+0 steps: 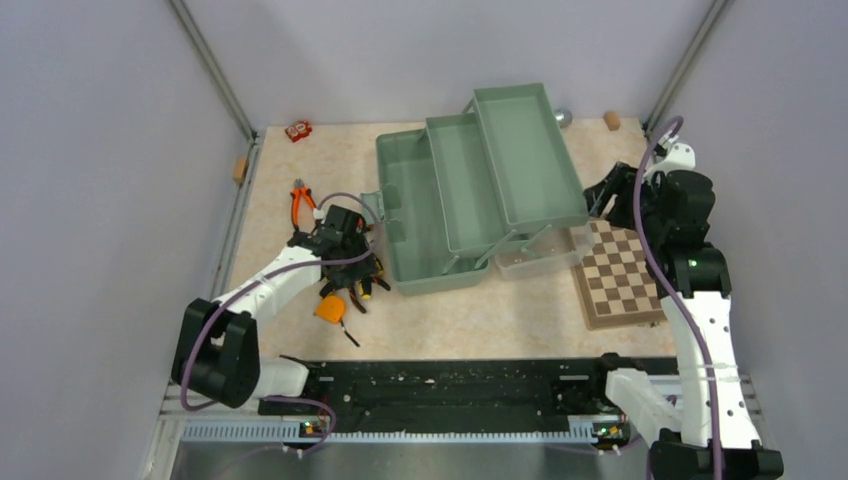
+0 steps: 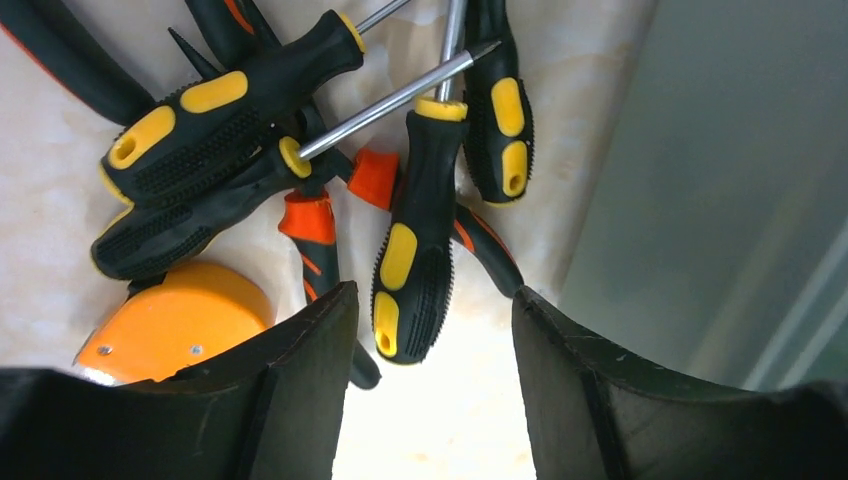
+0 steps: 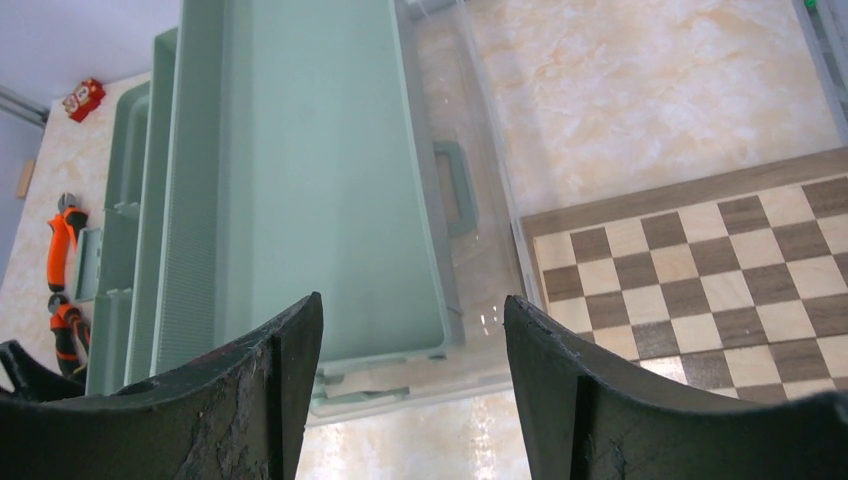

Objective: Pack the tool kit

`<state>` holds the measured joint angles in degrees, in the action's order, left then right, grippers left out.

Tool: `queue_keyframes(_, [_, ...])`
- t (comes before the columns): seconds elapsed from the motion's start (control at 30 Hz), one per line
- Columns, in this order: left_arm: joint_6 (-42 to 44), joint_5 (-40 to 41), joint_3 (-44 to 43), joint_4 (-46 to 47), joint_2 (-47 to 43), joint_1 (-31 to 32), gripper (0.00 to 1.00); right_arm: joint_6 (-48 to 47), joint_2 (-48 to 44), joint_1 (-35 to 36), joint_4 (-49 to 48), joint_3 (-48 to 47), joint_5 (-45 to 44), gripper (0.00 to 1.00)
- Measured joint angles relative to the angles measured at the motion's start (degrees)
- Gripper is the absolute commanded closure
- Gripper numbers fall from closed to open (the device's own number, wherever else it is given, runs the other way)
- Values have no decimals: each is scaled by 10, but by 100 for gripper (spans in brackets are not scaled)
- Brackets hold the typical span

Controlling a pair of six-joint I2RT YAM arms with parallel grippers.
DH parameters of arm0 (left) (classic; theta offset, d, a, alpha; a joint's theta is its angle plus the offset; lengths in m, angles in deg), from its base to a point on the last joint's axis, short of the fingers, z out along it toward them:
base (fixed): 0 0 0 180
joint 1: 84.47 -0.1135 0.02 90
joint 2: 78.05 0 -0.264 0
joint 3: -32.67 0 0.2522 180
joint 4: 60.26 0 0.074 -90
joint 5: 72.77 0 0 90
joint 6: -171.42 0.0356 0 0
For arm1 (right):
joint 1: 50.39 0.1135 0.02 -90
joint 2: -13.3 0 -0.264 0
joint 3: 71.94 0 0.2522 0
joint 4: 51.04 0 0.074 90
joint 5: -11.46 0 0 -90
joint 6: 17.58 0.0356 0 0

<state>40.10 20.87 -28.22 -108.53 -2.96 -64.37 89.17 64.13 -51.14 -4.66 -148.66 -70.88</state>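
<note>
The large sage-green plastic toolbox [image 1: 415, 210] sits mid-table with its fold-out trays [image 1: 528, 150] fanned open toward the right, presumably so tools can drop in; I can see nothing inside. A brown-and-cream chessboard [image 1: 620, 285] lies just beside it on the right. The right gripper [image 3: 412, 320] hangs just right of the upper tray, jaws wide and empty. The left gripper [image 2: 432, 305], also spread wide and empty, straddles one handle in the heap of black-and-yellow screwdrivers [image 2: 412, 250] left of the box, seemingly lined up to pinch it. Orange-handled pliers [image 1: 301, 203] lie nearby, and a small orange tape measure [image 2: 170, 325] touches the heap.
</note>
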Motion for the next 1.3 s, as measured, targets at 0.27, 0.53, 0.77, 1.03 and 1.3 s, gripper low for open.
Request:
queue_keyframes(0.27, [-23,9,23,53,68,9,51,0,-19,0,1,7,-8,34])
queue_keyframes(0.53, [-34,13,43,64,42,10,87,-2,-22,0,1,7,-25,34])
queue_keyframes(0.77, [-34,16,48,24,-51,10,100,-2,-24,0,1,7,-40,34])
queue_keyframes(1.03, [-36,5,48,-4,-159,10,100,-3,-24,0,0,7,-61,34])
queue_keyframes(1.3, [-54,-36,66,3,-216,10,100,-2,-27,0,1,7,-80,34])
